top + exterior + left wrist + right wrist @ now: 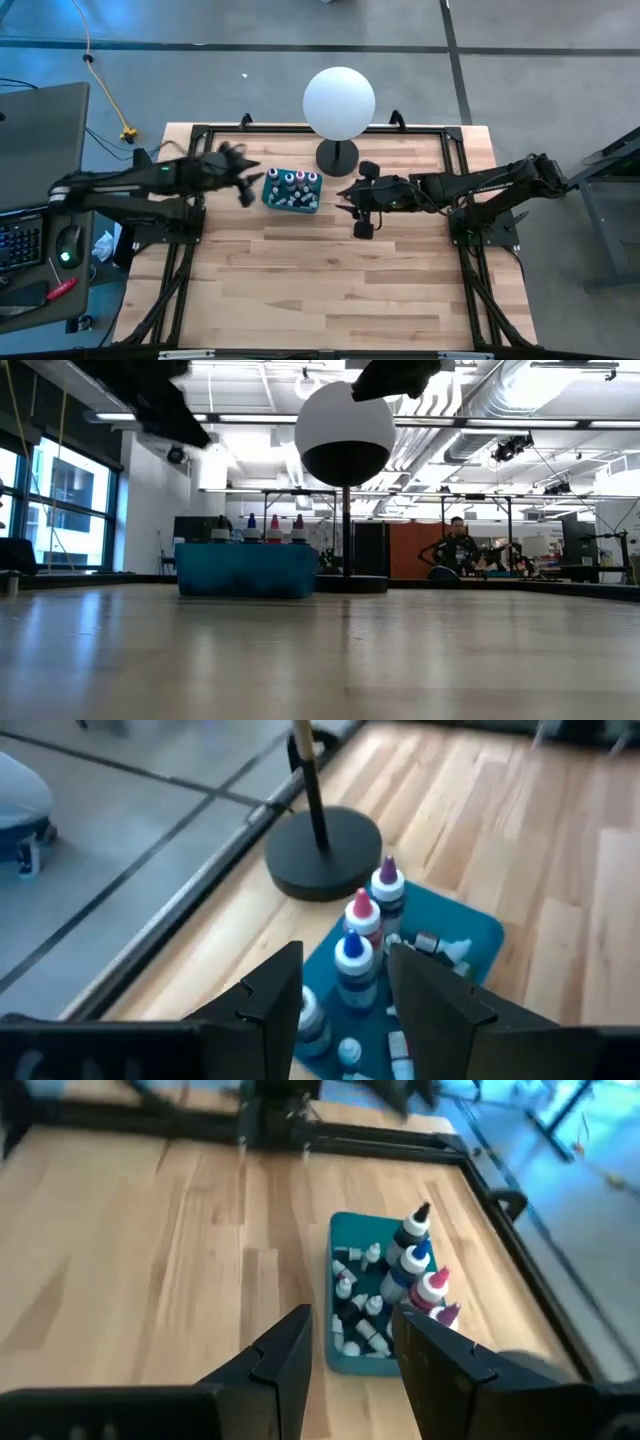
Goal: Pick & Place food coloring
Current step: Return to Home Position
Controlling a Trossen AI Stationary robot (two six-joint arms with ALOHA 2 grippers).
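Note:
The food coloring bottles (296, 182) stand in a row along the far side of the teal tray (272, 199), and more lie on their sides in it. In the left wrist view the upright ones show purple (388, 880), red (361, 910) and blue (351, 952) tops. My left gripper (247, 182) hovers open just left of the tray, raised off the table; its wrist view (345, 960) looks down on the row. My right gripper (355, 205) hovers open to the tray's right, and its wrist view (352, 1320) faces the tray (352, 1363).
A big white globe (339, 103) on a black stand with a round base (337, 157) rises just behind the tray, close to both grippers. A black frame (300, 128) runs along the table's edges. Bare wood (320, 290) lies toward the near edge.

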